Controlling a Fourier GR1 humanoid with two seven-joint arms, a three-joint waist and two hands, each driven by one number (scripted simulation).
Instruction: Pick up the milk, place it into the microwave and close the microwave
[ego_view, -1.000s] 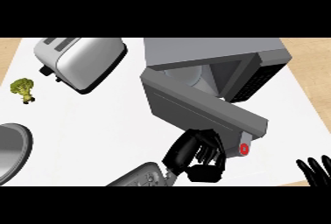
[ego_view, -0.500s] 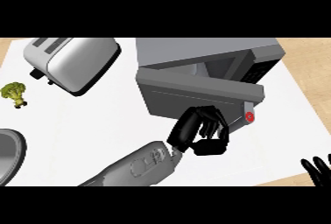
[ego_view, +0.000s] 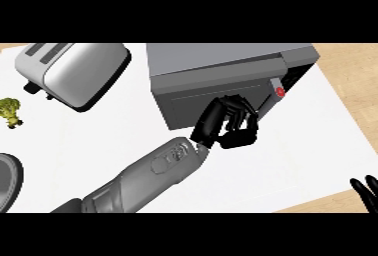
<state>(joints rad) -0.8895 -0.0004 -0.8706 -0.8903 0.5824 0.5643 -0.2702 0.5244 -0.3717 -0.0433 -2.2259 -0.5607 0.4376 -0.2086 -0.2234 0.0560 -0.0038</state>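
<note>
The left hand (ego_view: 227, 125) sits center frame, w/ its grey forearm (ego_view: 144, 177) running up from the lower left. Its fingers (ego_view: 238, 107) are pressed against the front of the microwave door (ego_view: 210, 97); they look bent at the tips over the door's face rather than wrapped round anything, thumb tucked below toward the counter. Nothing is held in it.

The microwave (ego_view: 221, 62) fills the upper center-right, grey top facing up. The door is almost shut: only a thin dark gap shows along its right end, next to the control strip; the red spot is on the end of the door's handle. The inside is hidden, so the milk can't be seen anywhere; can't tell from this view whether it's in there.

The right hand (ego_view: 367, 192) shows only at the lower right corner, just a few black fingers pointing up at the frame edge, straight and apart, holding nothing, resting well away from the microwave.

Upper left: a silver toaster (ego_view: 74, 70) lying at an angle, slots toward the upper left corner, well apart from the microwave. Left edge, mid height: a small piece of broccoli (ego_view: 10, 111) on the white counter (ego_view: 295, 160). Lower left edge: part of a round grey rim, prob. a pan or bowl (ego_view: 9, 180), cut off by the frame. Tan floor shows beyond the counter on the right side.
</note>
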